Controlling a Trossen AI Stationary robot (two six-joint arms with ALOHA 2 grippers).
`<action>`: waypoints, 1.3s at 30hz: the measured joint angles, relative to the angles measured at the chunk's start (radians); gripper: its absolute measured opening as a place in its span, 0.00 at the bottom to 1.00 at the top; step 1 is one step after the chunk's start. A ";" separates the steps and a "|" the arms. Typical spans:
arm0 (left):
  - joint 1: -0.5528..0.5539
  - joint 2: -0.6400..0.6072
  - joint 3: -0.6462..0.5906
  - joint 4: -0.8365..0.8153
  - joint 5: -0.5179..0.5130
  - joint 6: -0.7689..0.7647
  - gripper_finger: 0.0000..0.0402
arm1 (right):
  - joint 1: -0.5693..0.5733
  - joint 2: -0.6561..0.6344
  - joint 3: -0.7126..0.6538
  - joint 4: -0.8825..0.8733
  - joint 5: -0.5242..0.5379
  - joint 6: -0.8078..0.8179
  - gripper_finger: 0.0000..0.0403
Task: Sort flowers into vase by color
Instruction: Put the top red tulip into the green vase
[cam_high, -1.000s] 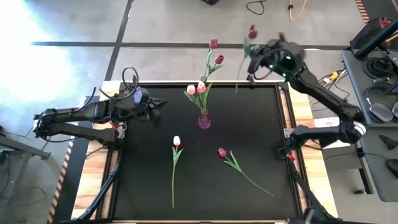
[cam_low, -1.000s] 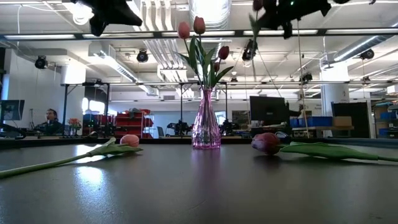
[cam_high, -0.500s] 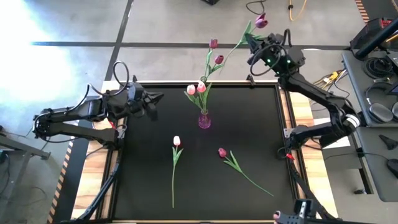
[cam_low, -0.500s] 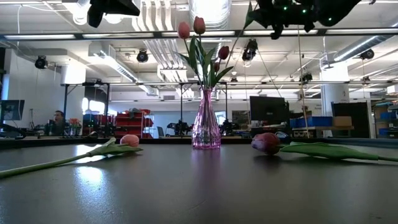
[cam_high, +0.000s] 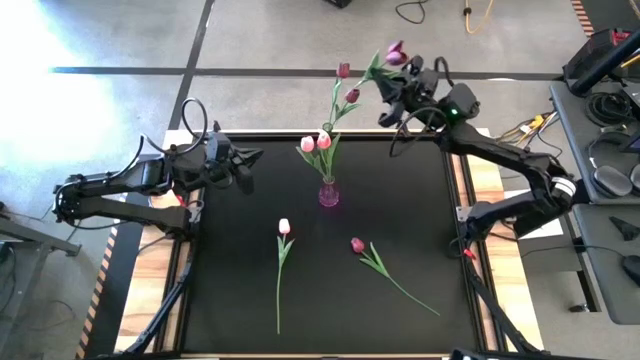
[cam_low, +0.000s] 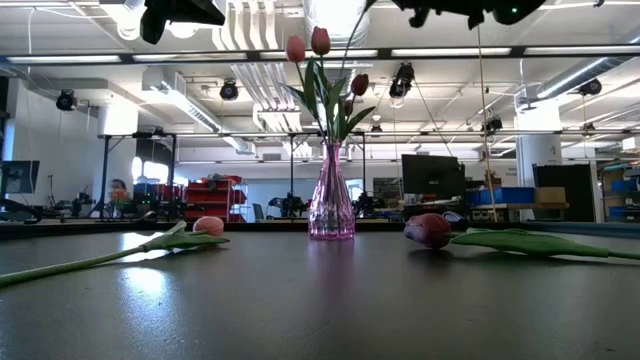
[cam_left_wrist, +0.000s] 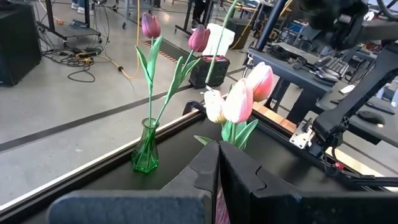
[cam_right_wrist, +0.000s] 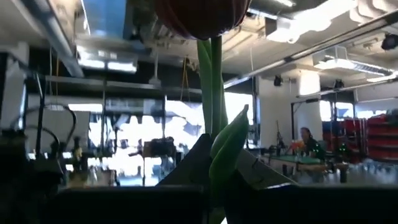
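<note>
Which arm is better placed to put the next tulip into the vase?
Right. Its claw already grips a maroon tulip raised near the vase. The left claw, shut and empty, waits at the table's left edge.

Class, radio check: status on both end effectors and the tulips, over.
Right end effector shut on maroon tulip, raised beside the vases. Left end effector shut, empty, waiting at table's left. Four tulips in two vases, two on the table. Nothing blocking.
</note>
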 joint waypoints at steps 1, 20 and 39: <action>0.000 0.000 0.000 0.000 0.000 0.002 0.00 | 0.002 0.021 0.032 -0.043 0.000 -0.025 0.02; 0.002 0.000 0.000 -0.026 -0.024 0.004 0.00 | -0.077 0.421 0.365 -0.282 -0.215 -0.163 0.02; 0.002 0.000 0.000 -0.029 -0.026 0.004 0.00 | -0.079 0.463 0.359 -0.390 -0.213 -0.257 0.08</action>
